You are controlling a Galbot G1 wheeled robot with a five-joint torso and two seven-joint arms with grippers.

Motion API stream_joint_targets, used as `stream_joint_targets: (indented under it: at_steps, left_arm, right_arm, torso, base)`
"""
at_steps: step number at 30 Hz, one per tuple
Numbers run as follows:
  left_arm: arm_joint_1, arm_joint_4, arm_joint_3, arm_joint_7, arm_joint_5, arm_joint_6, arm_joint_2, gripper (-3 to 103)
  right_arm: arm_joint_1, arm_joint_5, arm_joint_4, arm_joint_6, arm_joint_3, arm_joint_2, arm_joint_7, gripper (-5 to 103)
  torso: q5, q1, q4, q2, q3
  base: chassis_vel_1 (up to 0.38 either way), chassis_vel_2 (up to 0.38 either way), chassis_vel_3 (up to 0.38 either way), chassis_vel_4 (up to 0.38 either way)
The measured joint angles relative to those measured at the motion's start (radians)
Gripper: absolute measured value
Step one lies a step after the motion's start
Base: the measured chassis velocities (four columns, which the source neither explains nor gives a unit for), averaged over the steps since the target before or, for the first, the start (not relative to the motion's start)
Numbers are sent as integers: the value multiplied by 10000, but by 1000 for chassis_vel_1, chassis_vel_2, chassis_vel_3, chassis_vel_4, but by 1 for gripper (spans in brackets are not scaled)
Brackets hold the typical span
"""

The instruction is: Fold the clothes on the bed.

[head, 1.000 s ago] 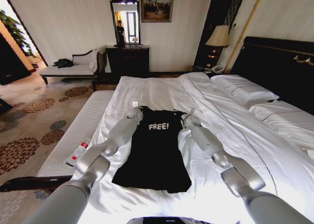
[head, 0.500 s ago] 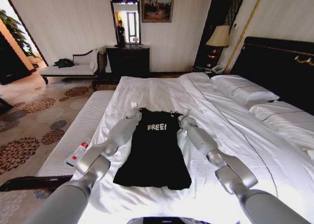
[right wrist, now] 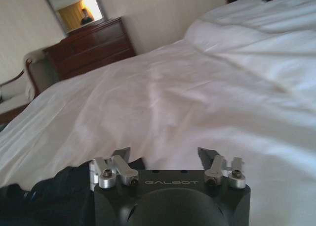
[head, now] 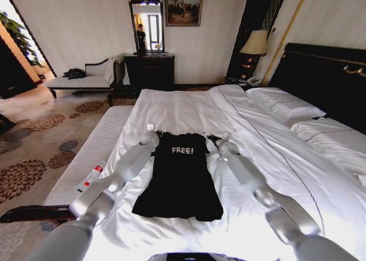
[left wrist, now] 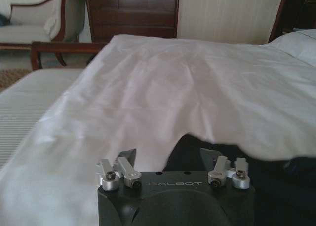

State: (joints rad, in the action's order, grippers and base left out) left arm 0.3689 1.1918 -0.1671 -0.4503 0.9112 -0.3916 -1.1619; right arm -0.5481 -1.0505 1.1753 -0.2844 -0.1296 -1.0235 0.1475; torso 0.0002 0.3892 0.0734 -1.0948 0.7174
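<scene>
Left gripper [head: 150,136]: jaws spread wide, empty, at the T-shirt's [head: 180,178] 11 o'clock corner | Right gripper [head: 220,140]: jaws spread wide, empty, at its 1 o'clock corner | You see the T-shirt flat on the bed [head: 189,109], lettering up.

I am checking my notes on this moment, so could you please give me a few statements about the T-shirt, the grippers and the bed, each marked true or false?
1. The T-shirt lies flat on the bed. True.
2. The left gripper and the right gripper are at its shoulders, one on each side. True.
3. Both grippers are shut. False: the wrist views show both open.
4. The T-shirt lies on the pillows. False: it lies on the duvet, apart from them.
5. The lettering faces down. False: "FREE!" faces up.
</scene>
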Motion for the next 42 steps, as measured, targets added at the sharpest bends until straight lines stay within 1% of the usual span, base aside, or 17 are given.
stream_joint_targets:
  at_steps: [1,3,5,6,7,9,12,18,22,24,25,29,30,35,36,38,42]
  left_arm:
    - [315,413,103,7,13,7,255,80]
    - [1433,1646,668,72,93,50,924,90]
    - [2199,2423,1195,147,99,105,1253,98]
    - [2199,2423,1195,147,99,105,1253,98]
    - [2836,3145,1617,189,176,157,1511,100]
    - [3076,3398,1761,204,207,178,1599,100]
    - [4425,4550,2445,362,157,357,2130,100]
    - [6056,5644,3205,615,-199,600,2591,100]
    - [6650,6081,3543,673,-405,692,2565,100]
    - [7482,6682,4166,708,-578,771,2284,100]
    - [7482,6682,4166,708,-578,771,2284,100]
    - [9061,7548,5131,985,-920,908,2096,100]
    - [9061,7548,5131,985,-920,908,2096,100]
    - [10776,8537,5816,1116,-952,978,2025,100]
    - [10776,8537,5816,1116,-952,978,2025,100]
    - [11422,8945,6006,1113,-1047,1014,1665,100]
    - [12332,9387,6352,1122,-1180,1054,1096,100]
  right_arm:
    - [-368,-169,482,-94,-375,201,131,79]
    - [-1473,-590,1590,-180,-1292,729,287,90]
    - [-2251,-778,2182,-191,-1797,1045,285,99]
    - [-2251,-778,2182,-191,-1797,1045,285,99]
    - [-2961,-959,2683,-218,-2299,1264,255,100]
    - [-3223,-1033,2883,-232,-2494,1348,236,100]
    - [-4579,-1359,4182,-327,-3544,1657,132,100]
    - [-6541,-1199,5886,-364,-4683,1680,94,100]
    - [-7430,-1063,6486,-365,-5138,1612,-16,100]
    - [-8336,-941,7143,-366,-5629,1453,-138,100]
    - [-8336,-941,7143,-366,-5629,1453,-138,100]
    - [-9444,-633,8043,-439,-6178,1090,-366,100]
    - [-9444,-633,8043,-439,-6178,1090,-366,100]
    - [-10698,-838,9214,-674,-6785,512,-524,100]
    - [-10698,-838,9214,-674,-6785,512,-524,100]
    - [-11370,-536,9570,-682,-6882,287,-699,100]
    - [-12128,-392,9984,-708,-6906,93,-765,100]
  torso:
    - [-2,-1,-2,0,-1]
    - [-4,-3,-1,-2,-2]
    - [-7,-3,-2,-2,-2]
    - [-7,-3,-2,-2,-2]
    - [3,-4,-2,-2,-3]
    - [4,-3,-1,-2,-3]
    - [-1,-3,6,-2,-2]
    - [-5,-3,-4,-3,-1]
    - [-2,-2,2,-3,-2]
    - [-2,0,5,-2,0]
    - [-2,0,5,-2,0]
    - [-2,-1,-1,-2,0]
    - [-2,-1,-1,-2,0]
    - [-2,-1,-2,-2,-1]
    - [-2,-1,-2,-2,-1]
    - [-1,-1,4,-2,-1]
    - [-1,-1,-3,-1,-1]
  base:
    - [0,0,0,0]
    - [0,0,0,0]
    - [0,0,0,0]
    - [0,0,0,0]
    - [0,0,0,0]
    - [0,0,0,0]
    - [0,0,0,0]
    - [0,0,0,0]
    - [0,0,0,0]
    - [0,0,0,0]
    - [0,0,0,0]
    - [0,0,0,0]
    - [0,0,0,0]
    - [0,0,0,0]
    - [0,0,0,0]
    - [0,0,0,0]
    - [0,0,0,0]
